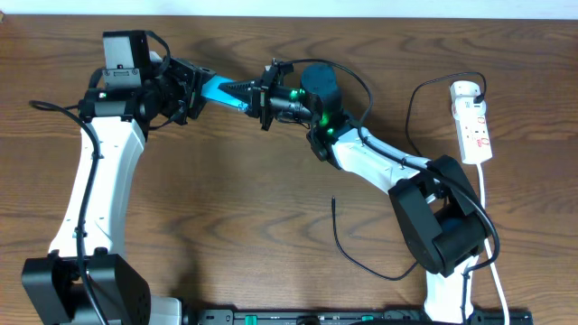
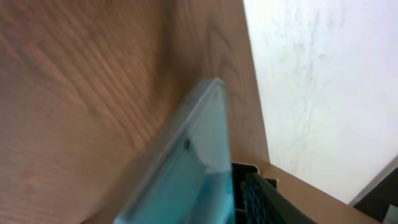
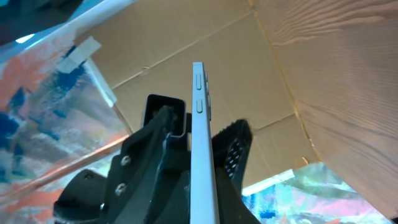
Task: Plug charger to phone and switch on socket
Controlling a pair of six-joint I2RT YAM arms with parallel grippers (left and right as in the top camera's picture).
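At lower centre of the overhead view the charger (image 1: 354, 262) lies loose on the wooden table (image 1: 226, 208), its plug tip well apart from the phone. Higher, in the upper middle, the phone (image 1: 219, 89) is held between the two arms. The right gripper (image 1: 253, 95) is clamped on its two faces, and the left gripper (image 1: 194, 90) meets its other end, closed or not I cannot tell. Farthest, at the upper right, the socket (image 1: 474, 122) lies flat, well apart from both grippers.
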